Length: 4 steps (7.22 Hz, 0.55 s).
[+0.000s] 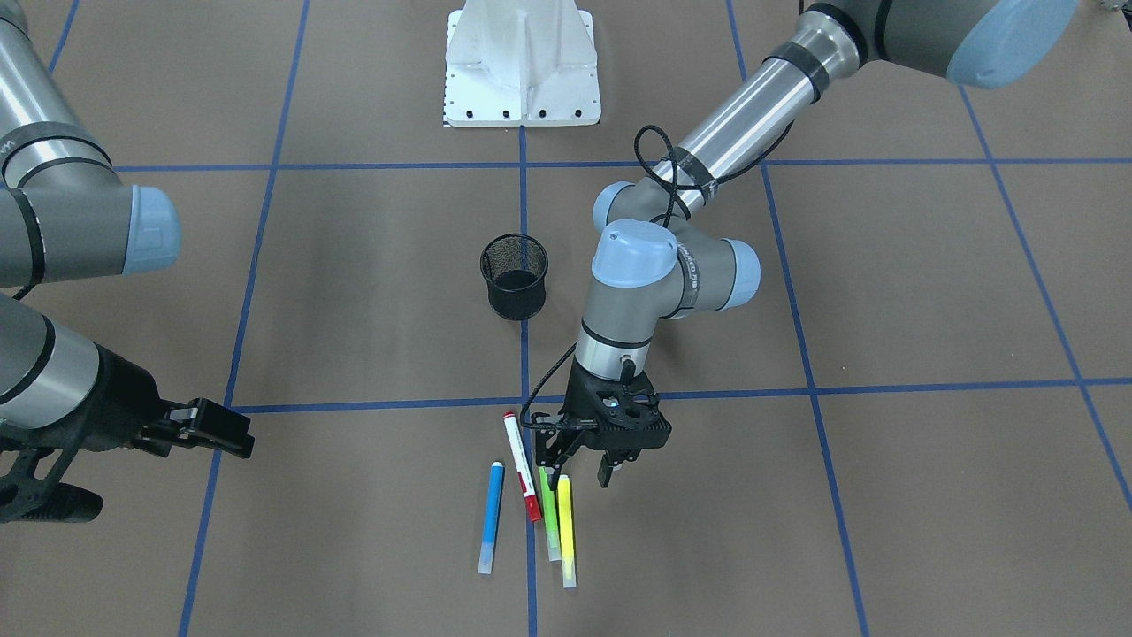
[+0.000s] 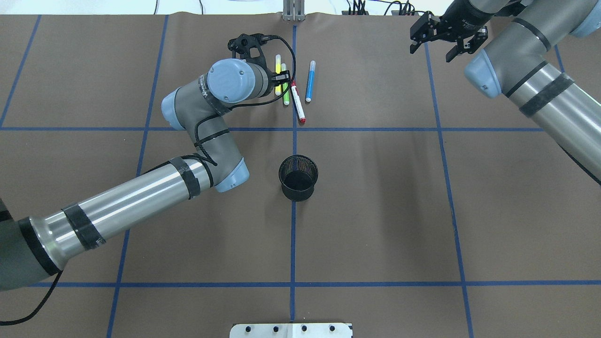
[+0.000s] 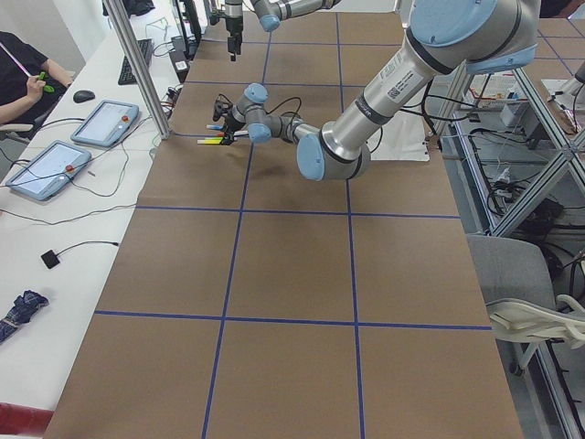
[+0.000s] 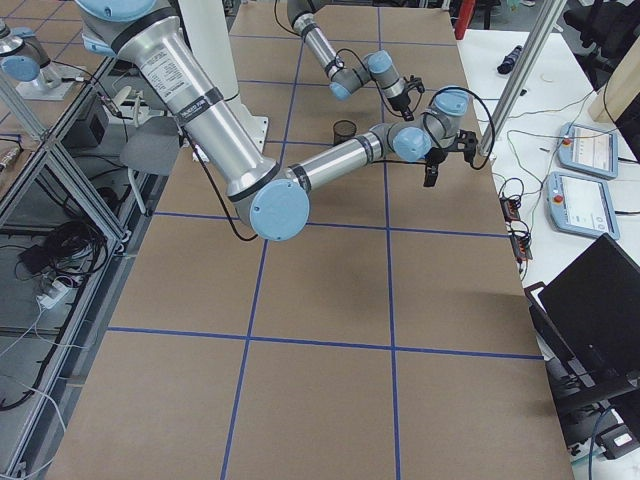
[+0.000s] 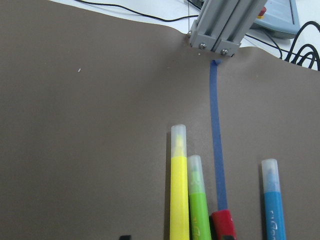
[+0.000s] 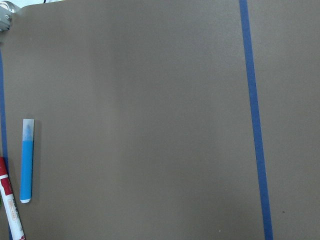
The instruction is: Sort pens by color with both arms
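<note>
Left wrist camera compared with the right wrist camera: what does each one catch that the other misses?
Only the left wrist view shows the yellow pen and green pen lying side by side, plus a metal post at the table's edge. Only the right wrist view shows the white barrel of the red-ended marker and a second blue tape line off to its right. Both show the blue pen, a red end of that marker and the brown table.

Bright even overhead light washing the table (image 1: 884, 292), faint shadows lying beside the cup (image 1: 514, 276), glare streaking the left arm (image 2: 131, 202).
</note>
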Tool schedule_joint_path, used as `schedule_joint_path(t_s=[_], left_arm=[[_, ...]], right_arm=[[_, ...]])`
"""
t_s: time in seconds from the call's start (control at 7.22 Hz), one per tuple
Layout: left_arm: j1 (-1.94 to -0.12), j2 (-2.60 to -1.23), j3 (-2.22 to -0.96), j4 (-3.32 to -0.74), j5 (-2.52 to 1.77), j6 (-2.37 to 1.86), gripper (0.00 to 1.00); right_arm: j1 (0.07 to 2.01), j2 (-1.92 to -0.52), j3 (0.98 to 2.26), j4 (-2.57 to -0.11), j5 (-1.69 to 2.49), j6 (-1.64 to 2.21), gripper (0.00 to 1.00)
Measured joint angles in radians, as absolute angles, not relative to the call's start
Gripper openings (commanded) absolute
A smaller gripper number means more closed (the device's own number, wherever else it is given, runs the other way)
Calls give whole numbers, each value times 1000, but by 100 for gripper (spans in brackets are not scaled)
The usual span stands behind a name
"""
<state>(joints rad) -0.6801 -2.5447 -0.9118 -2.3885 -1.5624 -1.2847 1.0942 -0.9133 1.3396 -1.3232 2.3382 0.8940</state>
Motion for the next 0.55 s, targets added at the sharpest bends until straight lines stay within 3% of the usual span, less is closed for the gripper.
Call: schedule_joint_path(t_s=[0.55], left_arm=[[-874,-2479,-1092,-2184,-1788,-1065,100]], right_arm=[[1119,-913,1347,-1323,2333,854,100]])
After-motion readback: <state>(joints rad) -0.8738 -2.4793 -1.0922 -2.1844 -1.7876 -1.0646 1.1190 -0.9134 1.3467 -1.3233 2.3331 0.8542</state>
